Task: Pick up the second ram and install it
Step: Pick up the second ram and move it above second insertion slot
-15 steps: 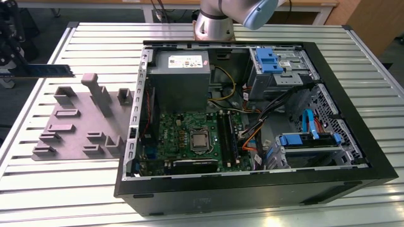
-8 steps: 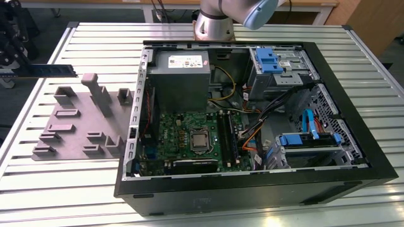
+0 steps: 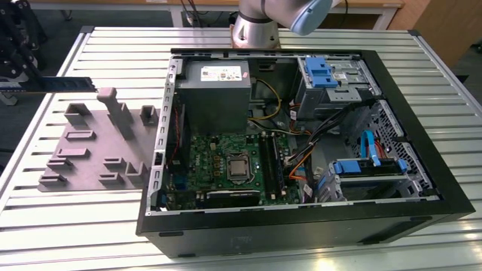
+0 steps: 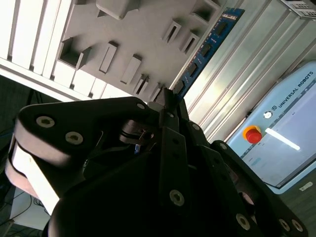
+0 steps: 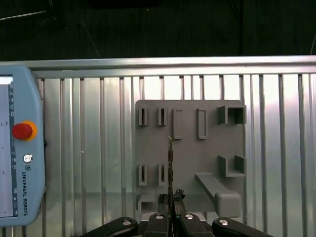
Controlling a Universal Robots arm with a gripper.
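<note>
Bright, sharp; overhead glare on table (image 5: 98, 197)

A grey holder plate (image 3: 83, 144) with slots lies on the slatted metal table (image 3: 68, 226), just beside an open computer case (image 3: 301, 231).

The gripper (image 3: 30, 80) is hovering at the far upper left of the exterior view, jaws clamping the second ram (image 3: 69, 84); arm base (image 3: 254, 31) is sitting top centre.

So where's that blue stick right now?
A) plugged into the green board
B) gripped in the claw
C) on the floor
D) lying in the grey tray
B: the claw grips the stick by one end, in the air above the grey tray.
</note>
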